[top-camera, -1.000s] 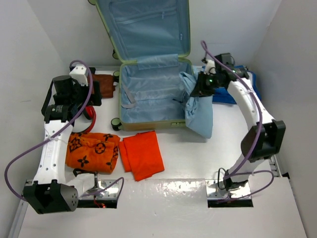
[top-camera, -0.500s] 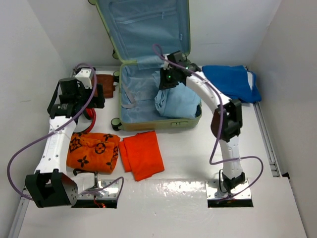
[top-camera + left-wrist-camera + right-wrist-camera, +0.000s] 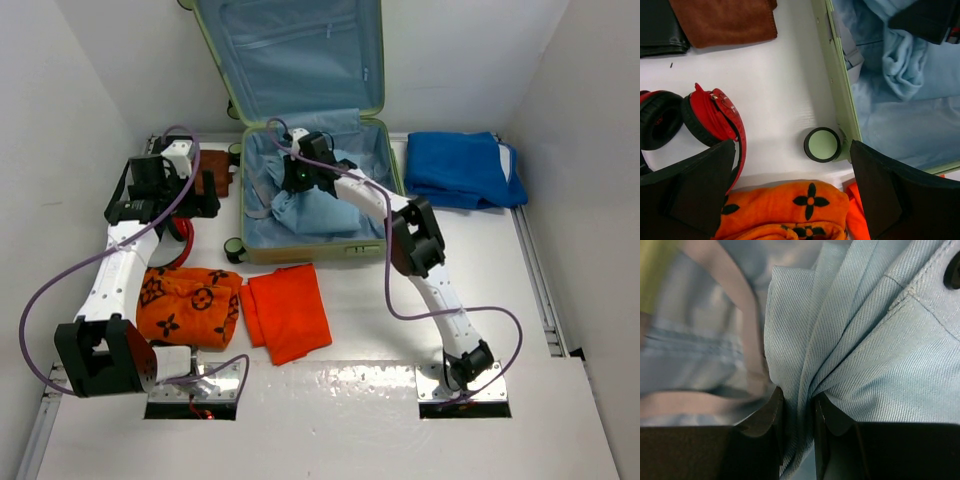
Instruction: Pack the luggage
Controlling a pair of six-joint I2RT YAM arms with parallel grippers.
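Luggage [image 3: 320, 249]: open at the far middle of the table [image 3: 350, 410], base flat, lid standing against the back wall.
Right claw [image 3: 799, 401]: clenched on a bunched fold of the pale blue garment [image 3: 870, 340], reaching into the left part of the base.
Left claw [image 3: 792, 150]: released, jaws wide, holding nothing. It hovers over the table just beside the near-left wheel [image 3: 822, 144], with the headphones [image 3: 715, 117] close by.
Load: the pale blue garment is mostly inside the base, crumpled rather than flat, heaped toward the middle and left.
Step in hand: likely setting that garment down in the base.
Doing it well: lower until the cloth's weight rests on the lining, then let go and lift straight up, so the fold does not drag out with the fingers. Easing it toward the left wall first would leave room for the rest.
Strap [image 3: 747, 325]: a pale band lies just beside the pinched fold. I judge it could snag, so open fully before rising.
Not yet packed: orange shirt [image 3: 288, 312] and print cloth [image 3: 185, 305] in front of the luggage, brown cloth [image 3: 212, 170] to its left, dark blue cloth [image 3: 460, 168] to its right.
Progress: early by my reading, with one item going in.
Arms: well apart, so no clash looks likely.
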